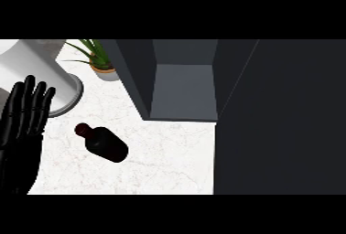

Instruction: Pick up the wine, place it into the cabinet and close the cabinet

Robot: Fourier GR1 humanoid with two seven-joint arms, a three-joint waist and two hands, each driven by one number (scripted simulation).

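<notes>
Left robot hand (25, 116) rests flat-fingered at counter's (169, 155) left edge, holding nothing, right hand out of view; wine bottle (103, 142) stands near open cabinet (182, 91), so a hasty grasp could prob. tip it w/ a nudge & roll it.

Wine bottle on the counter, cabinet open

The dark wine bottle (103, 142) stands upright on the white marble counter (169, 160), near the open cabinet (182, 87); the left hand (24, 119) rests open at the left edge.
</notes>
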